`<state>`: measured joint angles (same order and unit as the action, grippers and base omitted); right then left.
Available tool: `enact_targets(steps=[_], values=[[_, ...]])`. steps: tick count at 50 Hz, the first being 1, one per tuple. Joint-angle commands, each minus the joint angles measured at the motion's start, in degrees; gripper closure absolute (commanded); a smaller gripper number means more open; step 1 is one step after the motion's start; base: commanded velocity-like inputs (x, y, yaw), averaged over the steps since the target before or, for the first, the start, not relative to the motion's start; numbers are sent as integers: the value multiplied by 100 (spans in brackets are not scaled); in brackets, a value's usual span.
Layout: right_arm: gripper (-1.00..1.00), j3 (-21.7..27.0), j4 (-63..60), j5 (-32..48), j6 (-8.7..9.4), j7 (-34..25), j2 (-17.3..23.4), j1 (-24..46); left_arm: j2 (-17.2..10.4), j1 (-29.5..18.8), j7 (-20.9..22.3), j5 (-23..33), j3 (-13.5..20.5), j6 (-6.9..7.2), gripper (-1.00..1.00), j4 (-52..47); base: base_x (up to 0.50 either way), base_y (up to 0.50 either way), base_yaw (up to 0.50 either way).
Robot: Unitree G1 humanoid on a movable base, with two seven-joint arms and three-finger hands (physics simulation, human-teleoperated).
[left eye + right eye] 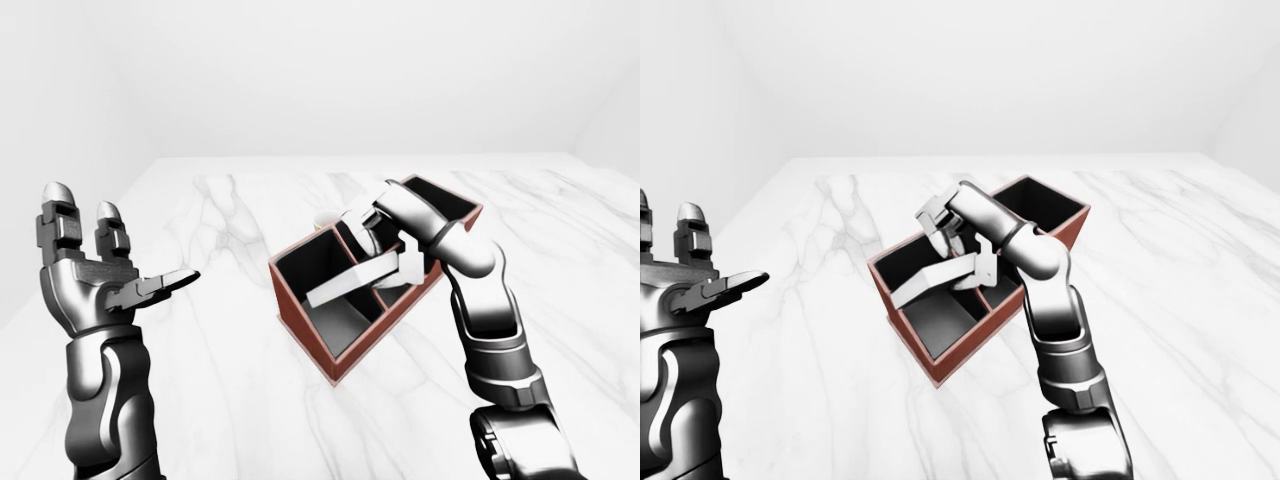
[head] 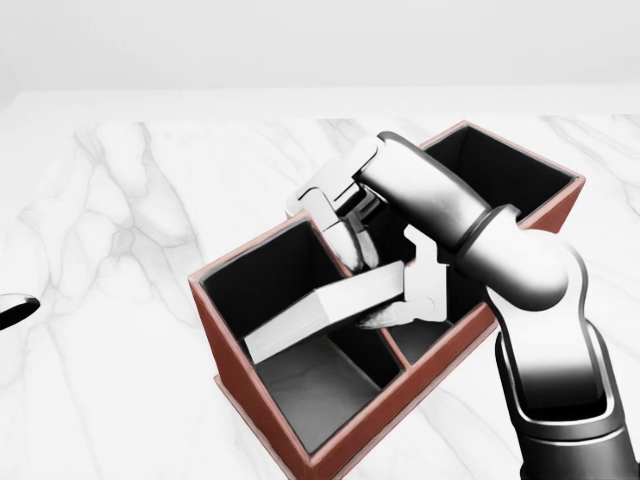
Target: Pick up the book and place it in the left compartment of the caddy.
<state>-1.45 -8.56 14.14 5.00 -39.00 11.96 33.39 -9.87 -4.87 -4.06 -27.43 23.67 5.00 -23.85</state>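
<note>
Book tilted over caddy left compartment, mid-bench | right hand fingers clamped on its end, likely to slide it in | left hand spread wide, idle

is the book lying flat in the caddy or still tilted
Tilted. The book slants over the caddy's left compartment, its raised end gripped by the right hand.
</note>
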Motion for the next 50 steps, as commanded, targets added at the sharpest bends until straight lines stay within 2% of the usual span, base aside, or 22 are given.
enact_targets(steps=[1, 9, 14, 22, 27, 36, 41, 50], values=[[100, 119, 441, 328, 0, 264, -48, 108, 128, 85, -35, 312, -299, 0, -100, 169, 0, 0, 0], [100, 6, 677, 643, 0, 376, -121, 106, 129, 76, -33, 318, -308, 0, -100, 196, 0, 0, 0], [100, -74, 760, 823, 0, 486, -299, 19, 106, 67, -42, 274, -266, 0, -100, 171, 0, 0, 0], [100, -299, 743, 1412, 0, 559, -455, -9, 116, 86, -38, 280, -280, 0, -100, 164, 0, 0, 0], [100, -265, 737, 1609, 0, 505, -540, 17, 109, 53, -14, 314, -279, 0, -100, 317, 0, 0, 0], [100, -370, 712, 2243, 0, 807, -677, -68, 92, 68, -48, 271, -266, 0, -100, 234, 0, 0, 0], [100, -378, 651, 2384, 0, 649, -729, -79, 86, 63, -46, 252, -247, 0, -100, 220, 0, 0, 0], [100, -285, 854, 2501, 0, 769, -745, -26, 86, 58, -52, 243, -243, 0, -100, 204, 0, 0, 0]])
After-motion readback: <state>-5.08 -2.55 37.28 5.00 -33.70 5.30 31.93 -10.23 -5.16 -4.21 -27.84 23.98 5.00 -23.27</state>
